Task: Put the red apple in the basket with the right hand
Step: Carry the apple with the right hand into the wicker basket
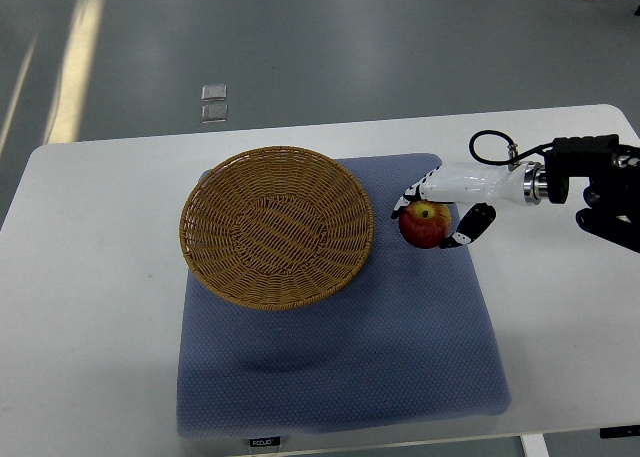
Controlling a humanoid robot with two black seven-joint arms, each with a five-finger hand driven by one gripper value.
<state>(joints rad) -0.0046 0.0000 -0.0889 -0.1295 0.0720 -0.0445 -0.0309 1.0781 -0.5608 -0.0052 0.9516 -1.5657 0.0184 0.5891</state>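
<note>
While the red apple [425, 225] sits on the blue mat [340, 367] just right of the wicker basket [277, 227], the right hand [447, 209] wraps its fingers around it, likely securing it for the lift over the rim.

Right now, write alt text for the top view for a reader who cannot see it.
The robot's white right hand closes its fingers around a red apple on a blue padded mat, just right of an empty round wicker basket. The mat lies on a white table; the left arm is out of view.
</note>
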